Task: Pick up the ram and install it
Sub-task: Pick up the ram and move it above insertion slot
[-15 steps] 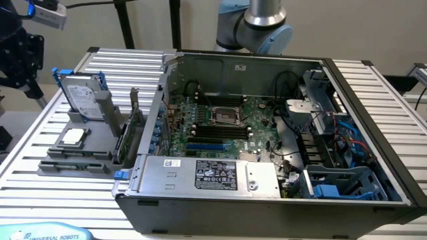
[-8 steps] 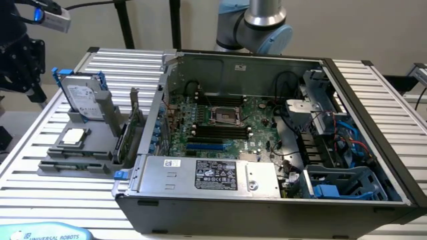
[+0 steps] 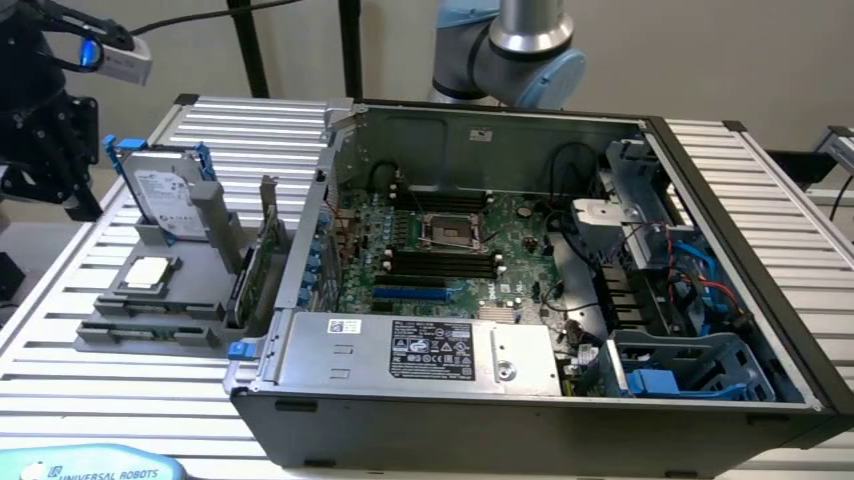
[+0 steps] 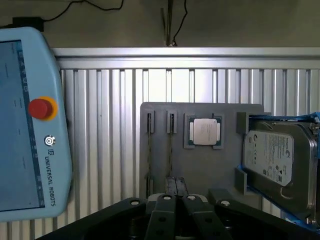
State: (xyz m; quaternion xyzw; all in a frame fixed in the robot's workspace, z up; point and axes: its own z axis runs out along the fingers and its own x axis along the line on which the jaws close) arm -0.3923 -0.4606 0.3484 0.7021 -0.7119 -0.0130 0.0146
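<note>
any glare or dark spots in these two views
exterior view: ribbed silver metal table is bright and even, the open black computer case shades its inside; wrist view: light washes out that table's middle slats and brightens the square silver processor chip

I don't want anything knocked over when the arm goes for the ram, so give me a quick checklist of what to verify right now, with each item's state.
1. Are the fingers ready to take a stick: not ok, they are shut and hold nothing.
2. Is the ram in place: ok, it seems to stand on edge at the grey holder, beside the taller bracketed card.
3. Are the fingers lined up over the ram: cannot tell.
4. Is the case open: ok, the motherboard is exposed.
5. Are the black memory slots free: ok, they look empty.
</note>
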